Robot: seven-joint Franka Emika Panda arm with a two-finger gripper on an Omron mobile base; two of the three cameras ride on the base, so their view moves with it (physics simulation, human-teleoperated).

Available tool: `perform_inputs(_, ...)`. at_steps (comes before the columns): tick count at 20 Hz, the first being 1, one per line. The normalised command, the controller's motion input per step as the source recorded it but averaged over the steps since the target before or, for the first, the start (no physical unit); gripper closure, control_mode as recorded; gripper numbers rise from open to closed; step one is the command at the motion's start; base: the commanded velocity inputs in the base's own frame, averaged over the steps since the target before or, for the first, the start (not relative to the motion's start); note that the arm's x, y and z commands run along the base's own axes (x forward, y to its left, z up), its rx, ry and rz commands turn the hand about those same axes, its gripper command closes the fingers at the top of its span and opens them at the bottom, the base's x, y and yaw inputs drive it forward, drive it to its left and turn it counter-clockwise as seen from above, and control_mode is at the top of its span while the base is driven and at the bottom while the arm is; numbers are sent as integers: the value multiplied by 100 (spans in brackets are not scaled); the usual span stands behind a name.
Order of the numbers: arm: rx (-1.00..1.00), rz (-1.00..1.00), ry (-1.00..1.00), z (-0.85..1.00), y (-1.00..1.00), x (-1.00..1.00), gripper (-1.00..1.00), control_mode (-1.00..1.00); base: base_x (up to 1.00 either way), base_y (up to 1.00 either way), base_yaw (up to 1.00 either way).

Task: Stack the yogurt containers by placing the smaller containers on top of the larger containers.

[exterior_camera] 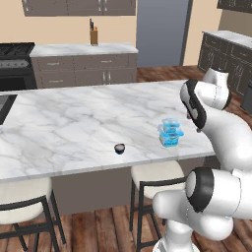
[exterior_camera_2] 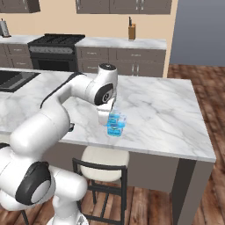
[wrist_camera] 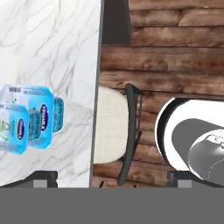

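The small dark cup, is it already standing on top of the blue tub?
No, in the left base view the small dark cup stands on the marble counter, apart from the blue tub.

Blue tub (wrist_camera: 27, 118) is cut off by the hand view's left edge; in the right base view the arm's wrist hides the tub's (exterior_camera_2: 116, 125) left side. Dark cup (exterior_camera: 119, 148) is too small in the left base view to make out any detail. Gripper fingertips show just above the band at the hand view's bottom, and the jaws are wide open
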Motion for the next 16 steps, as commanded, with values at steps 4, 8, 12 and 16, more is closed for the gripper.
perform_inputs(4, 3, 22, 8, 0, 31, -35, -100, -100, 0, 0, 0)
perform_inputs(8, 7, 22, 2, -1, 34, -31, -100, -100, 0, 0, 0)
perform_inputs(12, 10, 22, 0, -9, 41, -21, -100, -100, 0, 0, 0)
perform_inputs(16, 10, 21, 0, -22, 47, -11, -100, -100, 0, 0, 0)
